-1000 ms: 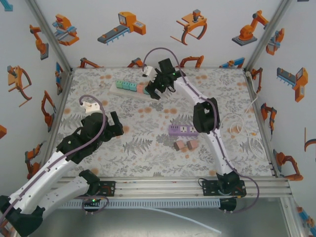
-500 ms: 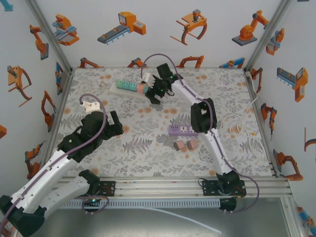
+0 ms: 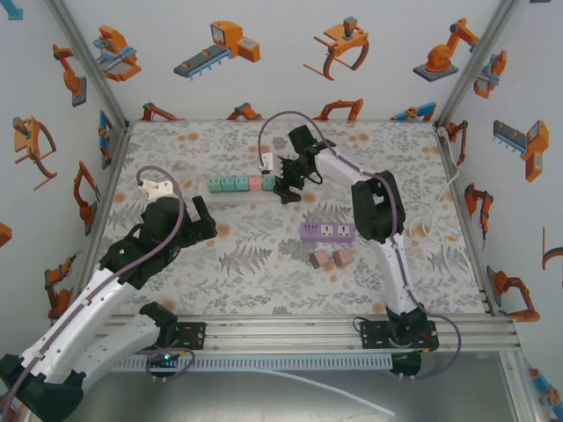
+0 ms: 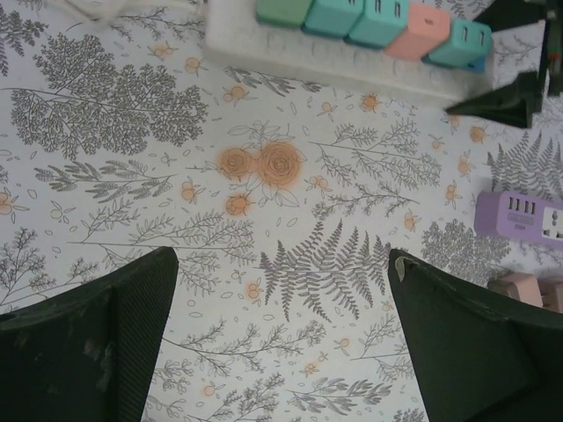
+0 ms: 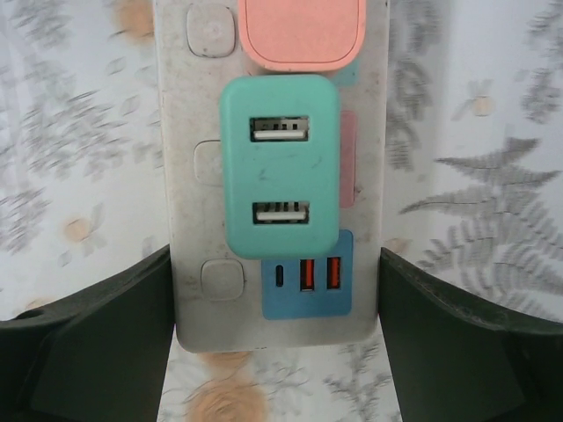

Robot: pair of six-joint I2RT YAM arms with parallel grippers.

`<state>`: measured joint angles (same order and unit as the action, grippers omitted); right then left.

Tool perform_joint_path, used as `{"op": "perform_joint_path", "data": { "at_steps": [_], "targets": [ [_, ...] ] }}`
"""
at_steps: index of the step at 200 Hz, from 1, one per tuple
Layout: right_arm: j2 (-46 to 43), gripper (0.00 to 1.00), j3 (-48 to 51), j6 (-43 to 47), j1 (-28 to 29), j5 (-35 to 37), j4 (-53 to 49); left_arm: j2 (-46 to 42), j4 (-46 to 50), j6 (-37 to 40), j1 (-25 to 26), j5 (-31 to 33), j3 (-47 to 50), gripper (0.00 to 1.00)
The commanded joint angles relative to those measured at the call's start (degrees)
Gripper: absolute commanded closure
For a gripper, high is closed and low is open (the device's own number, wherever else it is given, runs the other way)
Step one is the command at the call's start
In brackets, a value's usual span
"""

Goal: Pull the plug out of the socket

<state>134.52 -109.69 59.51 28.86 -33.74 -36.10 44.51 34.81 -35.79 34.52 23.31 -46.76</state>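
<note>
A purple power strip (image 3: pixel 327 231) lies on the floral tabletop (image 3: pixel 264 281) near loose pink adapters (image 3: pixel 331 258).

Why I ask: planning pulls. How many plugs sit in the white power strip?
5, in a row on the white plastic power strip, left to right: green plug, teal plug, second teal plug, pink plug, end teal plug by the right hand. None seems hidden.

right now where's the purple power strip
In the top view the purple power strip lies right of centre, just beyond the pink blocks.
</note>
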Motion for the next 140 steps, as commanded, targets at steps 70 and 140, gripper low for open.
{"op": "perform_joint_path", "data": {
  "at_steps": [70,140],
  "targets": [
    [-12.88,0.41,22.57,3.2,1.41,0.96,3.8,3.68,2.13,-7.68,-2.47,-5.75,-1.68,0.03],
    [-24.69,0.17,29.01,-14.62,1.55,-3.7,23.35,7.88,-0.68,-9.32,-4.86,-7.64,-0.47,0.02]
  ]
}}
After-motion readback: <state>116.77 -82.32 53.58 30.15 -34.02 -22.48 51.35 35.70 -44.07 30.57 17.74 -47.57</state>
